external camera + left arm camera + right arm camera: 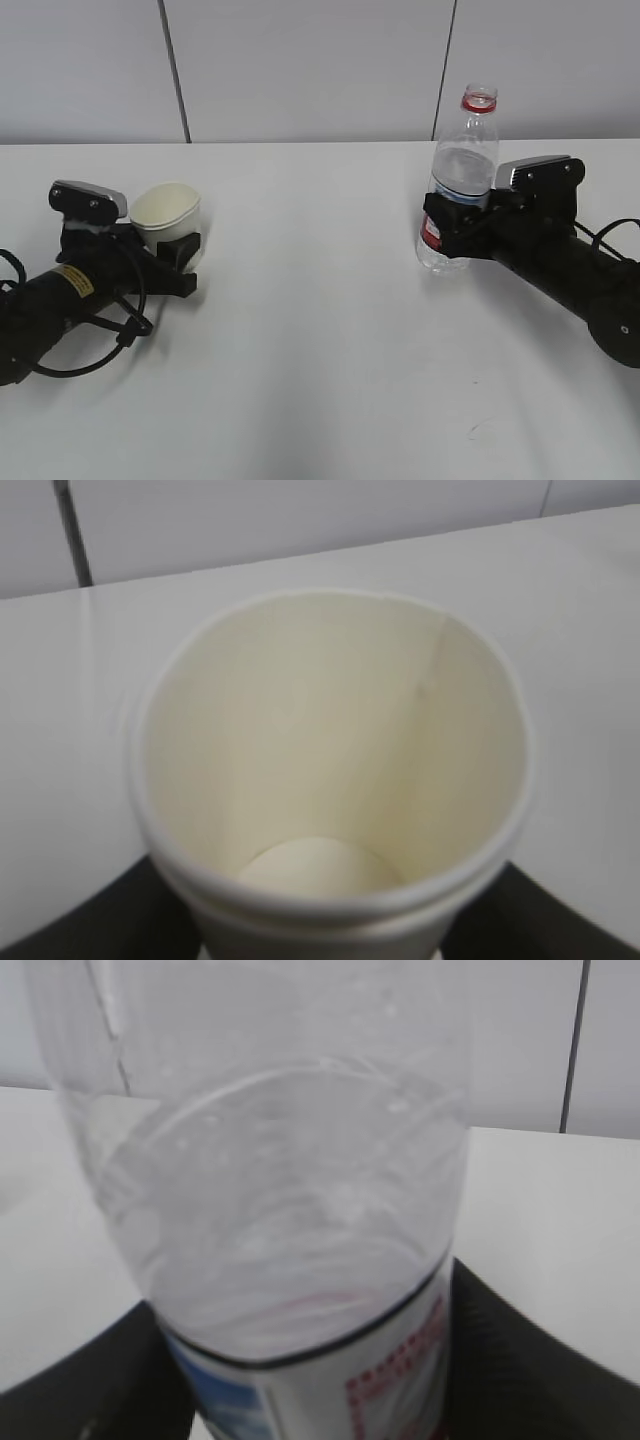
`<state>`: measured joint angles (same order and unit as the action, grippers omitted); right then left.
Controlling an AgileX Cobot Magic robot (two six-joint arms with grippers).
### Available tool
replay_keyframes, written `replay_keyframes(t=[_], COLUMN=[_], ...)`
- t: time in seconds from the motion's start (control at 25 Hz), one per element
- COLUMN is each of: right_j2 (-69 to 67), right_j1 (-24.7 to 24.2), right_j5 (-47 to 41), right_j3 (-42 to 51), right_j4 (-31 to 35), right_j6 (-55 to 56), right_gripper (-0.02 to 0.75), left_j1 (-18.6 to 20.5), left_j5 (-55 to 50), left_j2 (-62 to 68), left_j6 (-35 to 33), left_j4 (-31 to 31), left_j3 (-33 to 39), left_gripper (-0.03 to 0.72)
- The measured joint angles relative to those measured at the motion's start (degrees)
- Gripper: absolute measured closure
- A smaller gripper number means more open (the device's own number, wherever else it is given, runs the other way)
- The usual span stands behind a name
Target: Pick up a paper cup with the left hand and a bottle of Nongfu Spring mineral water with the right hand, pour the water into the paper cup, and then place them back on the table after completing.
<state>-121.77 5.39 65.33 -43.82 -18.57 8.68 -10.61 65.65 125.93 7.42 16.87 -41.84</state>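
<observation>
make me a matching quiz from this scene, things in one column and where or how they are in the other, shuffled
Things:
1. paper cup
2. bottle
3. left hand
4. right hand

States:
A. closed around the labelled bottle
B. uncapped, red ring at the neck
C. cream inside, dry
D. gripping the cup, left side of the table

Pairs: 1-C, 2-B, 3-D, 4-A
</observation>
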Motion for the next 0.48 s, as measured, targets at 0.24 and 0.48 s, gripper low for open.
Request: replay_keyframes(t=[0.24, 0.48], right_j2=[0.0, 1.5], right_j1=[0.0, 0.0], right_j5=[-0.1, -3.1], right_j3=[-0.1, -0.1], right_j4=[-0.4, -1.0], right_j6=[0.0, -6.1], right_gripper=[0.289, 0.29], left_j1=[0.0, -0.1], left_j5=[0.1, 0.0], left_j2=[0.0, -0.3], left_j6=[0.1, 1.7], left_j4=[5.4, 11.6], left_j3=[0.0, 0.0], left_gripper=[0.288, 0.288])
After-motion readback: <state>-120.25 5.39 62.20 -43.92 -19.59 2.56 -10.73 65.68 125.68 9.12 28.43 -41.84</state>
